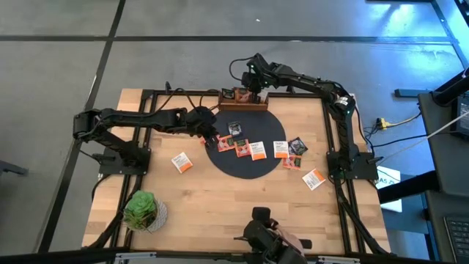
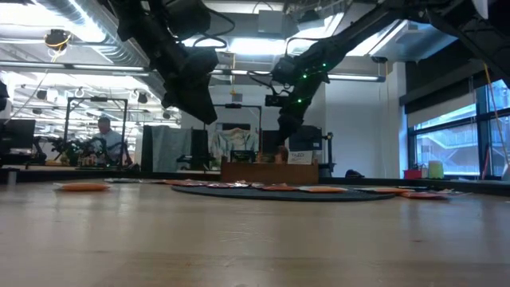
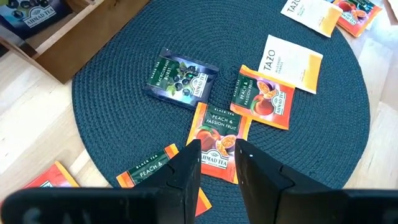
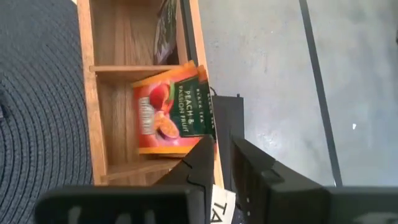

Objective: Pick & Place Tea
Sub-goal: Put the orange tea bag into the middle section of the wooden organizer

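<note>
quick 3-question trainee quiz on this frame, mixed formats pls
1. True or false: the right gripper is over the wooden box at the table's far edge.
2. Which packet sits in the box compartment below the right gripper? A) Tazo white B) peach & passion fruit packet C) blackcurrant
3. Fill in: the left gripper hovers over tea packets lying on the round dark ____.

Key: 1 true; 2 B; 3 mat
</note>
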